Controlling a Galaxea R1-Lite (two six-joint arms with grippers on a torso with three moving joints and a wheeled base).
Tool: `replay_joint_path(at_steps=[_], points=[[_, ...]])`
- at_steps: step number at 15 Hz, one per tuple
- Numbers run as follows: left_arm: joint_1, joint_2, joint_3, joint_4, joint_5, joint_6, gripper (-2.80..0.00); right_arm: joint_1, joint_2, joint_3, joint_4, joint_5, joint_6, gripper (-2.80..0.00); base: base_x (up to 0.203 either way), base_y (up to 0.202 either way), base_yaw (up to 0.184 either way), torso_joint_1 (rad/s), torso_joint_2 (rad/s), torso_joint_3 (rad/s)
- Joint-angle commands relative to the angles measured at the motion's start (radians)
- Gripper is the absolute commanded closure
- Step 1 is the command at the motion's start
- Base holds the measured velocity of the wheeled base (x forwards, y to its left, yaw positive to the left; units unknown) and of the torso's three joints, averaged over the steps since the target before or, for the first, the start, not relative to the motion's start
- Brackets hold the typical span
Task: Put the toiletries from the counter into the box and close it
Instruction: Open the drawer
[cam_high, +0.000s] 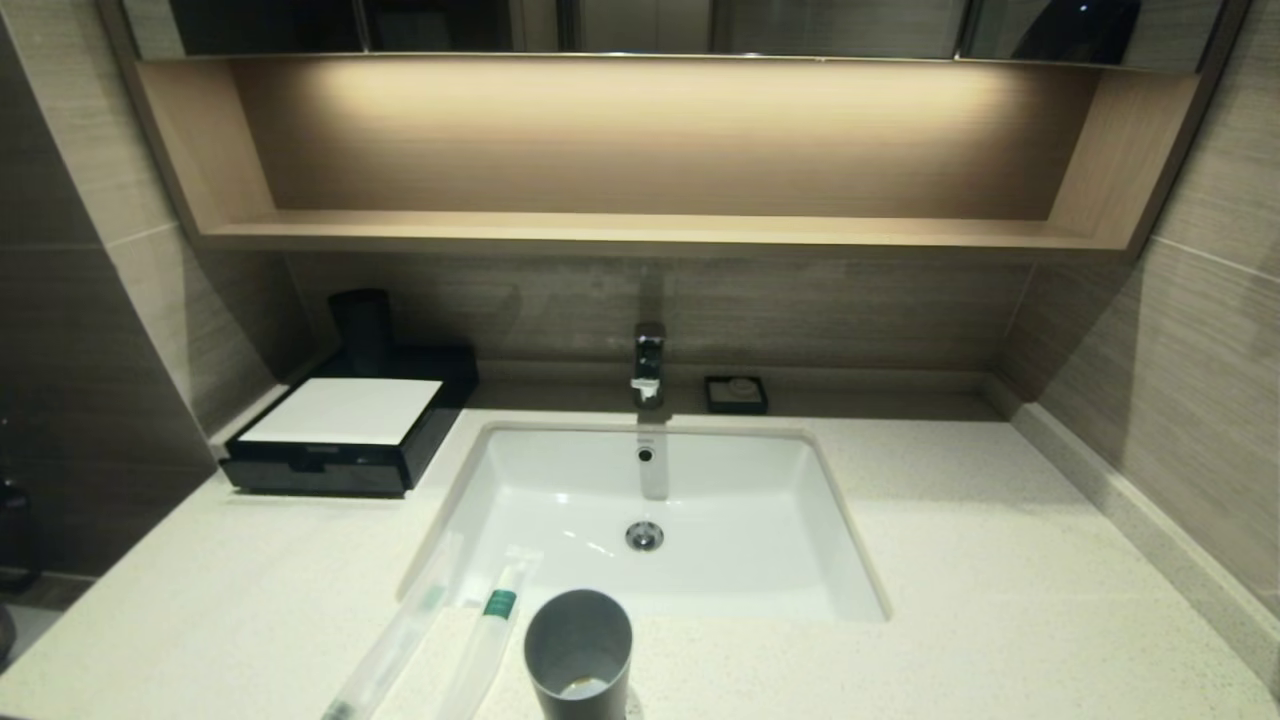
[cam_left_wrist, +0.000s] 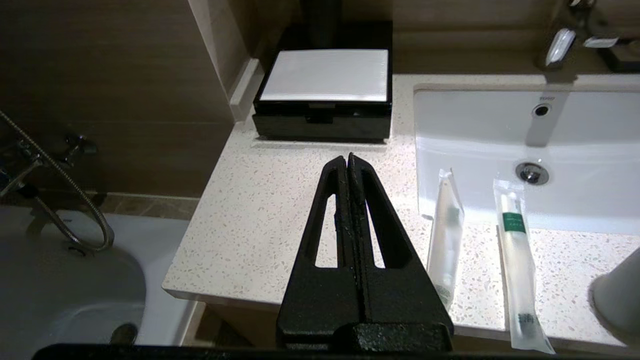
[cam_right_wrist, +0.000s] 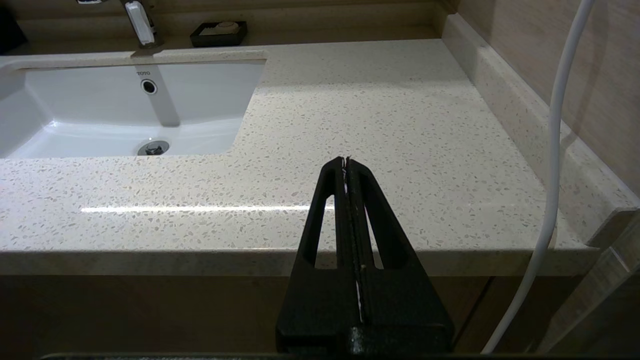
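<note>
Two slim clear packets lie side by side on the counter (cam_high: 1000, 560) at its front edge, in front of the sink's left part. The plain one (cam_high: 400, 625) (cam_left_wrist: 446, 235) is on the left, the green-banded one (cam_high: 490, 630) (cam_left_wrist: 517, 260) on the right. The black box (cam_high: 350, 430) (cam_left_wrist: 325, 95) with a white top panel stands at the back left, its drawer shut. My left gripper (cam_left_wrist: 347, 158) is shut and empty, held before the counter's front edge, left of the packets. My right gripper (cam_right_wrist: 346, 160) is shut and empty, over the counter's front right. Neither shows in the head view.
A grey cup (cam_high: 578, 650) stands at the front edge, right of the packets. The white sink basin (cam_high: 660, 520) fills the middle, with a chrome tap (cam_high: 648, 362) behind it. A small black soap dish (cam_high: 736, 393) sits at the back. A white cable (cam_right_wrist: 555, 175) hangs at the right.
</note>
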Motion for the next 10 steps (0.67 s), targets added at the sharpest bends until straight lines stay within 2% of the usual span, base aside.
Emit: replay_joint_path(at_steps=[1,4,8,10], points=[[0.001,0.159,-0.015,-0.004,0.007,0.000,0.00,0.000,0.001,0.000,0.001,0.000,0.000,0.00,0.000,0.000,0.000,0.000,0.00,0.000],[0.000,0.260,-0.010,-0.059,0.006,-0.031,0.00,0.000,0.001,0.000,-0.001,0.001,0.000,0.00,0.000,0.000,0.000,0.000,0.00,0.000],[0.001,0.390,-0.012,-0.139,0.007,-0.040,0.00,0.000,0.001,0.000,-0.001,0.001,0.000,0.00,0.000,0.000,0.000,0.000,0.00,0.000],[0.004,0.464,-0.004,-0.184,0.007,-0.069,0.00,0.000,0.001,0.000,-0.001,0.001,0.000,0.00,0.000,0.000,0.000,0.000,0.00,0.000]])
